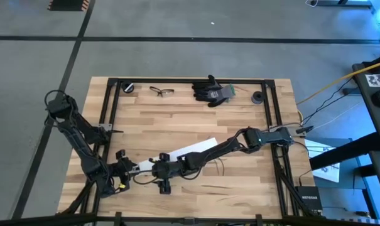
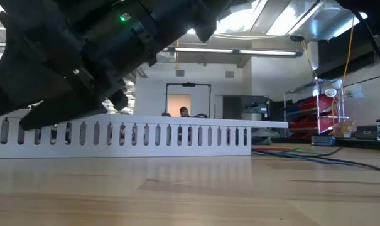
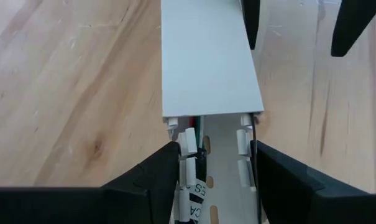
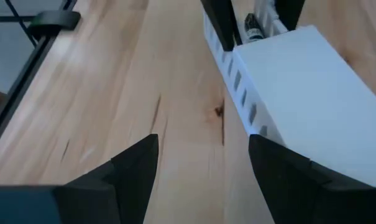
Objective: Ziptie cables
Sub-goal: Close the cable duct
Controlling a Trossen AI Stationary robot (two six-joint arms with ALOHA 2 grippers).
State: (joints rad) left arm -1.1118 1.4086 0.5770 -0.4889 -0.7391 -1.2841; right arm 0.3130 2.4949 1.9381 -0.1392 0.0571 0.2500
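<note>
Two tools at a white slotted duct (image 3: 209,68), left tool (image 3: 212,168) clamping its open end, right tool (image 4: 203,162) open beside it.

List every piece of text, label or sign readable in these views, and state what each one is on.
"CA", the rest cut off: black-and-white label in the open end of the white slotted duct, between the left gripper fingers.
Print on the black box beside the table: too small to read.
Black-and-white marker sheet: pattern, no words.
</note>
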